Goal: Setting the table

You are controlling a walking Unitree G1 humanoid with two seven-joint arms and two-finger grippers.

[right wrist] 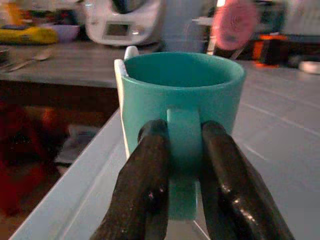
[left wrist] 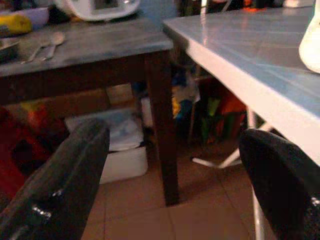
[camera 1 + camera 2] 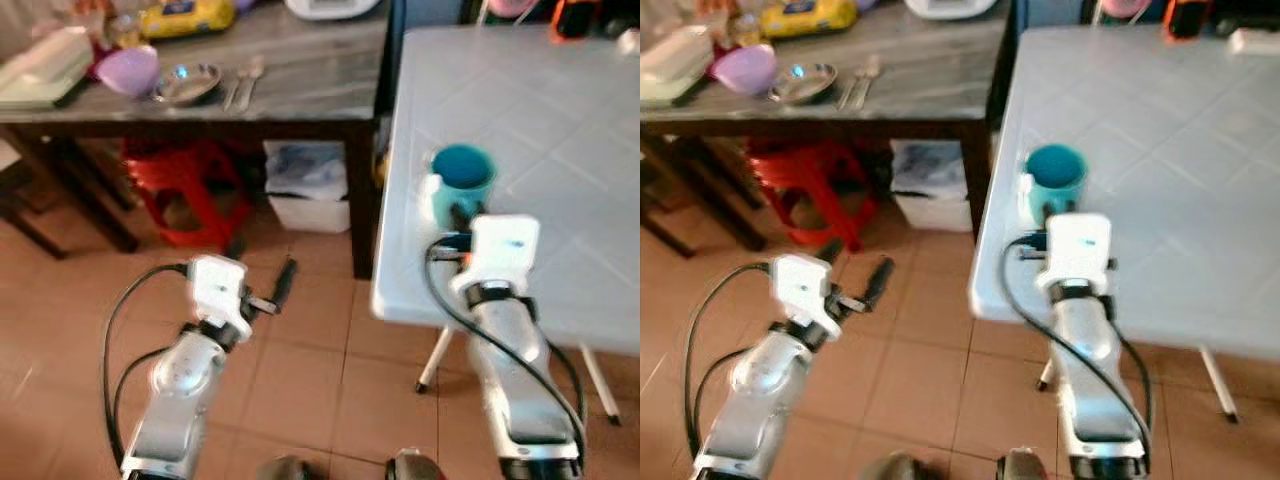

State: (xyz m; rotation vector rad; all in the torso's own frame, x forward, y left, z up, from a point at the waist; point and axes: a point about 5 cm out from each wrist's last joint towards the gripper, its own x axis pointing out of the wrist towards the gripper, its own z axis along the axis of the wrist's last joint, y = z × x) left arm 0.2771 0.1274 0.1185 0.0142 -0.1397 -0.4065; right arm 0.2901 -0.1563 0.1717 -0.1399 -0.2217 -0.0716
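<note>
Gripping the teal mug (image 1: 182, 95) by its handle, our right hand (image 1: 182, 165) holds it at the white desk's (image 3: 560, 130) near edge; our left hand (image 2: 170, 185) hangs beside that desk, fingers apart.

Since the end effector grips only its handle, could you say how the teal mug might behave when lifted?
The teal mug looks rigid, probably ceramic, so fragile if dropped. Held by the right end effector at its handle alone, it may tilt or swing.
</note>
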